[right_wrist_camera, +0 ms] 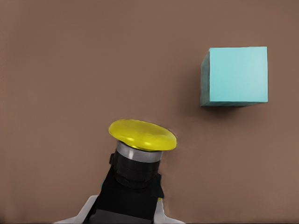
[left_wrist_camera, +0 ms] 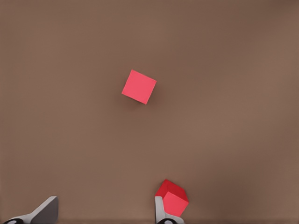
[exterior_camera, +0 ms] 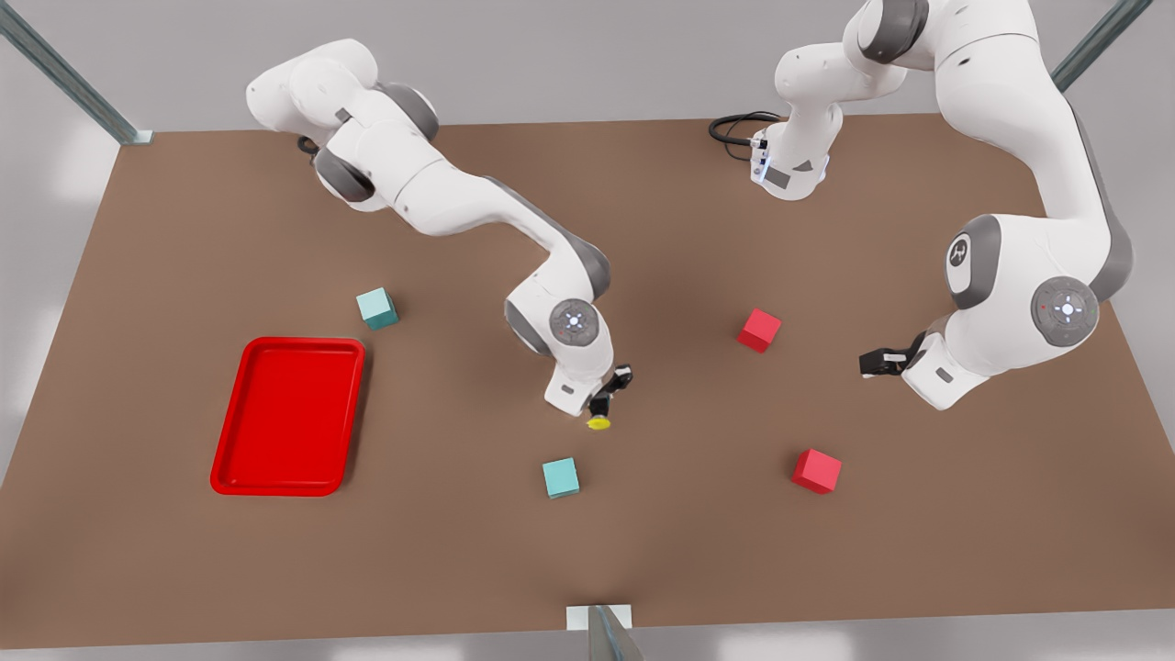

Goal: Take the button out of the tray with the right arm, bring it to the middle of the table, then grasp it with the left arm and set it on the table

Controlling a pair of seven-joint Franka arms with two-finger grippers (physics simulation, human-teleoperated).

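right fingers (exterior_camera: 608,397) clamp the button (exterior_camera: 598,422); left fingers (exterior_camera: 872,364) spread wide, holding nothing.

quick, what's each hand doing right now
Right hand: shut on the button, above the table's middle.
Left hand: open, holding nothing, waiting over the red cubes.

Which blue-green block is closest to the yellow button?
The teal cube just below the button in the front view, which the right gripper holds. The other teal cube sits farther off, by the tray.
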